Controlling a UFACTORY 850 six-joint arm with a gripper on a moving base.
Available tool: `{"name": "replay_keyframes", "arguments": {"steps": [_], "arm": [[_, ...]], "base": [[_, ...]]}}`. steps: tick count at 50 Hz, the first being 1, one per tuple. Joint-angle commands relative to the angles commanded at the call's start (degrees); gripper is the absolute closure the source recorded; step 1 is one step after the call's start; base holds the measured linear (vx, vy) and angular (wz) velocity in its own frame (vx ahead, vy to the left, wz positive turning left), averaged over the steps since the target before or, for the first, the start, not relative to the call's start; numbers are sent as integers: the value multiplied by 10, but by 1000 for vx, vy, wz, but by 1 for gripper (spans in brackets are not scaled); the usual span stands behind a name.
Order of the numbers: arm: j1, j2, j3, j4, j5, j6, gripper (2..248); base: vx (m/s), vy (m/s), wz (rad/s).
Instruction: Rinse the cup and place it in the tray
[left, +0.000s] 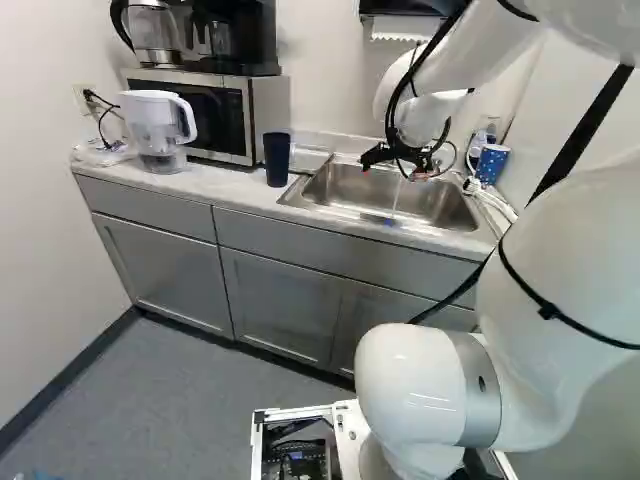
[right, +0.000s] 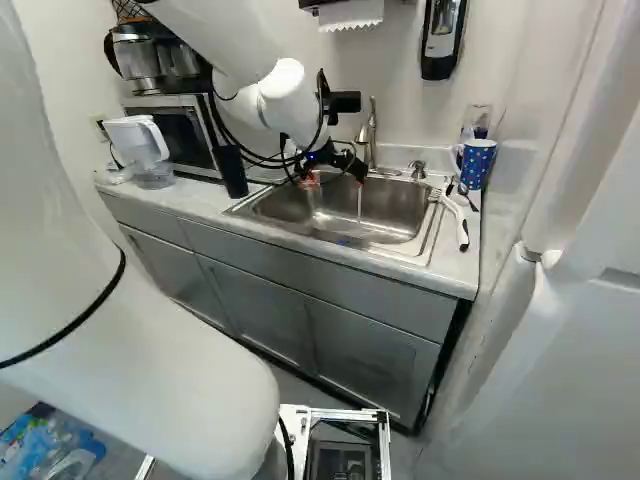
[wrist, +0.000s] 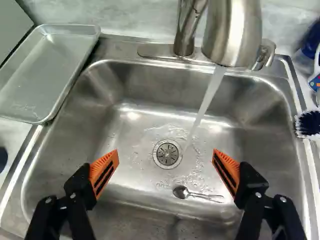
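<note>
The pincer (left: 402, 169) is held released above the sink (wrist: 65, 145). Beside the sink, the dark cup (left: 277, 160) is seen on the counter (left: 225, 185), with the tray (wrist: 45, 75) behind it. Water (wrist: 203, 106) is poured from the tap (wrist: 234, 37); at the far side, the spotted mug (right: 477, 165) is seen.

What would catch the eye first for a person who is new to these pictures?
First, probably the big white arm, filling the right side of the left base view and reaching over the steel sink. Next, in the wrist view, water running from the tap and landing beside the drain, near a small spoon. Then the open pincer above the sink, its orange pads very bright.
</note>
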Motion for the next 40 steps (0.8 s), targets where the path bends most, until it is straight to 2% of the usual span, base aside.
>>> {"name": "replay_keyframes", "arguments": {"steps": [19, 40], "arm": [[-23, 6, 6, 0, 0, 0, 3], [-23, 6, 6, 0, 0, 0, 3]], "base": [[0, 0, 0], [0, 0, 0]]}}
